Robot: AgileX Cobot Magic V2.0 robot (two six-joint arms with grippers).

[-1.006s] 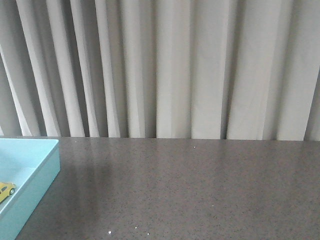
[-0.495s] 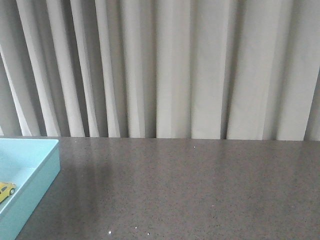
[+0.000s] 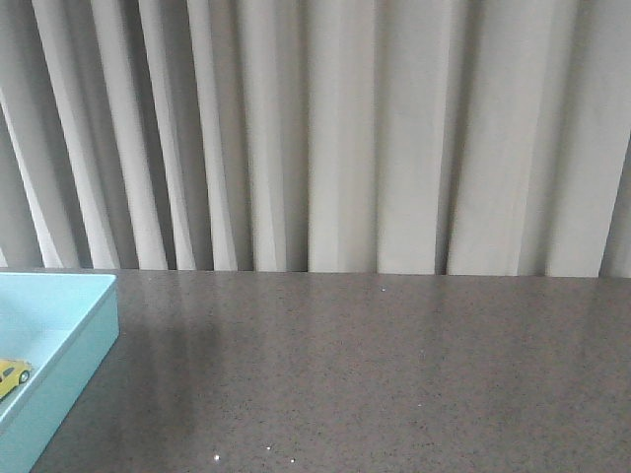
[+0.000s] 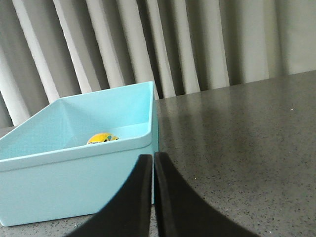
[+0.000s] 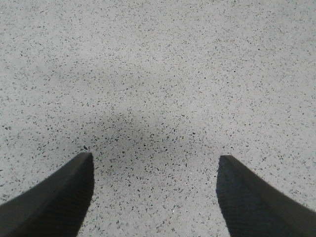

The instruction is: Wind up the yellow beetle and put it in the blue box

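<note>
The yellow beetle (image 3: 12, 374) sits inside the blue box (image 3: 69, 345) at the table's left edge in the front view. In the left wrist view the beetle (image 4: 102, 138) shows over the near wall of the box (image 4: 74, 182). My left gripper (image 4: 153, 157) is shut and empty, outside the box by its near corner. My right gripper (image 5: 154, 160) is open and empty over bare speckled tabletop. Neither gripper shows in the front view.
The grey speckled table (image 3: 375, 374) runs to a pleated pale curtain (image 3: 335, 128) at its far edge. The box's near corner (image 4: 154, 143) stands just ahead of my left fingertips.
</note>
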